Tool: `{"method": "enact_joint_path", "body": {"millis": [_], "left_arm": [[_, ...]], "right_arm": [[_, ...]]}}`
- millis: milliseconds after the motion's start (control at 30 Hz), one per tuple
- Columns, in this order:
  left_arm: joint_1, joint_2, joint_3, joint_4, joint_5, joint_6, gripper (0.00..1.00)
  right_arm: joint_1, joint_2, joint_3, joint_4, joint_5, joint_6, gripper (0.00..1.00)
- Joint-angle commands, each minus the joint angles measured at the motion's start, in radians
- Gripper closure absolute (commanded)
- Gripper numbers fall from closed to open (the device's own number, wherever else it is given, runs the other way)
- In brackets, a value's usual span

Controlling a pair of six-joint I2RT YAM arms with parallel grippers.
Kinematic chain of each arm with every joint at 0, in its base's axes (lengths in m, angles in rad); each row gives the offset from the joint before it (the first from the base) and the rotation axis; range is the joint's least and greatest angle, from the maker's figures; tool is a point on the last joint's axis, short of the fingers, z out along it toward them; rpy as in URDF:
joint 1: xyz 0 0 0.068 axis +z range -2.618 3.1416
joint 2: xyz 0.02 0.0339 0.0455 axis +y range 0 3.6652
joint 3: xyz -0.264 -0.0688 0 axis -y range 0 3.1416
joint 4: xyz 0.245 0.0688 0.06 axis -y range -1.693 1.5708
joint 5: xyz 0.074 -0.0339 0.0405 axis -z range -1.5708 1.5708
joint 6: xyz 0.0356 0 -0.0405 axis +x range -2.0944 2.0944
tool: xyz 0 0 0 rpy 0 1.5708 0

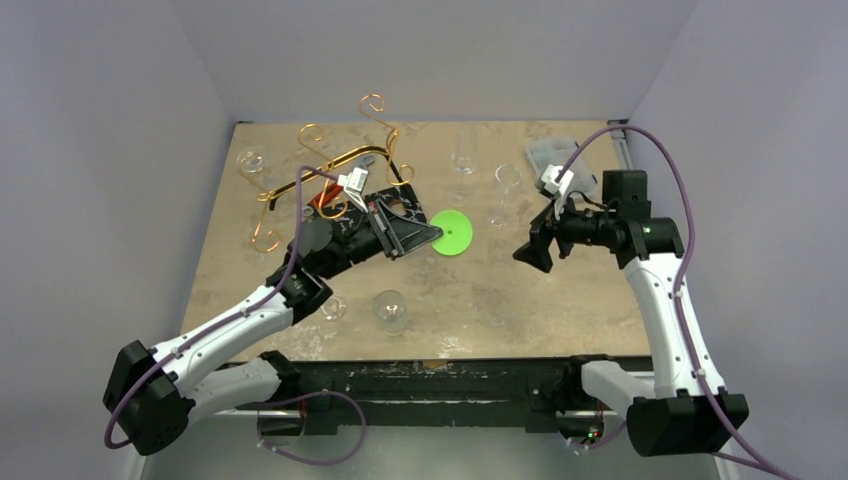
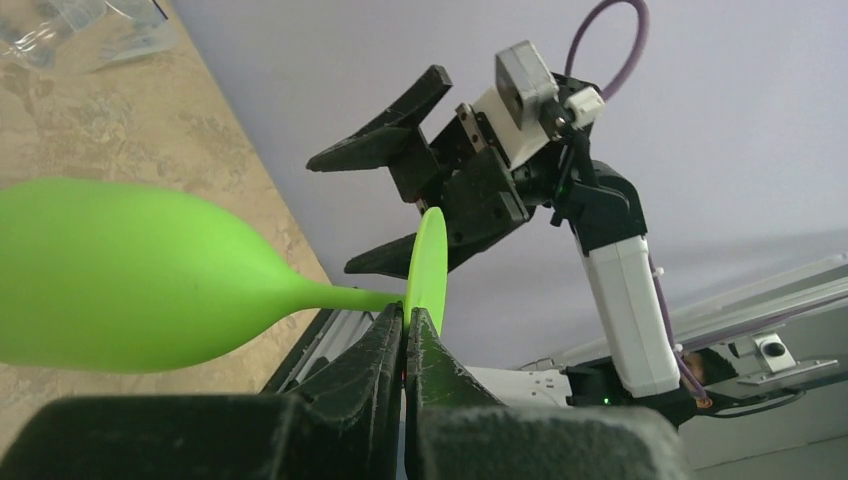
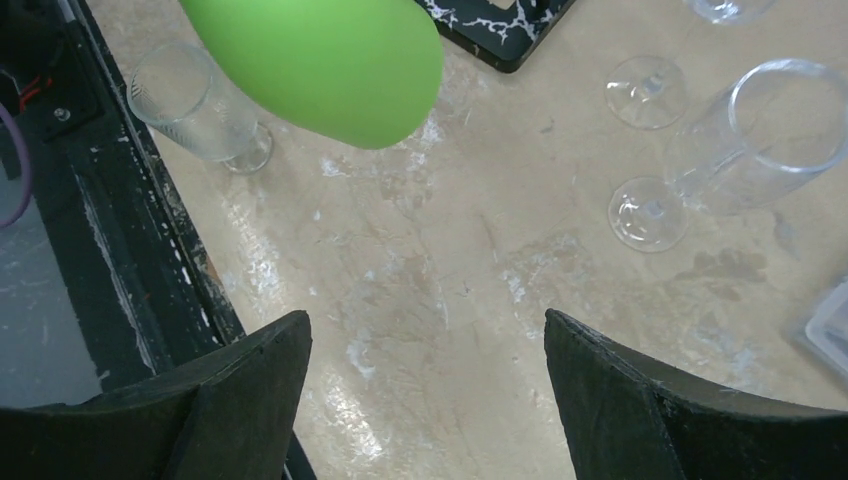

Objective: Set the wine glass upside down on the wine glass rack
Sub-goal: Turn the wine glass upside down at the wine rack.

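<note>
1. Wine glass [image 1: 452, 233]: bright green, held in the air near the middle of the table [image 1: 500, 300], at about 4 o'clock from the wine glass rack [image 1: 330, 170] and apart from it, on none of its arms.
2. From above, shown as a full round foot with the bowl hidden underneath. In the left wrist view, stem and bowl stretched away to 9 o'clock with the tabletop behind them.
3. Left gripper [image 2: 405, 315]: clenched tight on the rim of the foot, one finger pressed to each face of the disc.
4. Right gripper [image 3: 425, 320]: released, jaws spread wide with only bare tabletop between them. Placed at 3 o'clock of the glass, near it but not touching, fingers aimed towards it.
5. Rack: thin gold wire with curled scroll loops on an arched bar, standing at about 11 o'clock of the table's middle.
6. Black white-veined board [image 1: 400, 205]: flat on the table under the left gripper, between the rack and the green foot.
7. Clear glasses [image 1: 390, 308]: one near the front edge at about 7 o'clock of the green glass, several more at 12 to 2 o'clock, one at 9 o'clock of the rack.
8. Plastic container [image 1: 545, 152]: at the far right of the table, about 1 o'clock.
</note>
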Motion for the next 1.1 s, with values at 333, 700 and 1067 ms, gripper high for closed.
{"method": "enact_joint_path", "body": {"millis": [333, 700, 1067], "left_arm": [[0.042, -0.157, 0.089, -0.179, 0.036, 0.166, 1.00], [0.054, -0.175, 0.146, -0.249, 0.050, 0.226, 1.00], [0.089, -0.210, 0.201, -0.338, 0.048, 0.281, 1.00]], "right_arm": [[-0.006, 0.001, -0.197, 0.335, -0.111, 0.127, 0.18], [-0.041, -0.028, -0.261, 0.337, -0.129, 0.057, 0.20], [-0.040, -0.037, -0.262, 0.320, -0.115, 0.027, 0.20]]}}
